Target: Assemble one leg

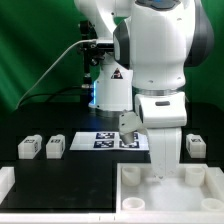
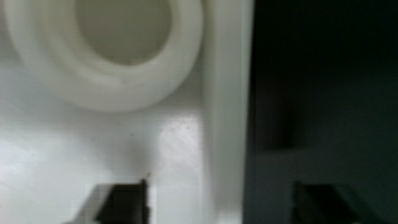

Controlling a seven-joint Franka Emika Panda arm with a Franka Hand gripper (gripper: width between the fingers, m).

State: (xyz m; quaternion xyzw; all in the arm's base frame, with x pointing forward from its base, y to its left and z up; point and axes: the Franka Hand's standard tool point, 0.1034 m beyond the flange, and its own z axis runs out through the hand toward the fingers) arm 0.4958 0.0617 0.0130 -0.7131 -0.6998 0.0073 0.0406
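Note:
Three small white legs with tags lie on the black table: two at the exterior view's left (image 1: 28, 148) (image 1: 55, 146) and one at the right (image 1: 197, 145). My gripper (image 1: 160, 168) is low over the large white tray-like piece (image 1: 175, 205), away from every leg. In the wrist view my gripper (image 2: 222, 205) is open and holds nothing. Its dark fingertips (image 2: 121, 200) stand on either side of the tray's raised rim (image 2: 222, 110), without touching it. A round white boss (image 2: 89, 50) rises from the tray floor. No leg shows in the wrist view.
The marker board (image 1: 105, 140) lies on the table behind the tray. Another white part (image 1: 6, 182) sits at the exterior view's lower left edge. The arm's base stands behind the board. A green curtain closes the back.

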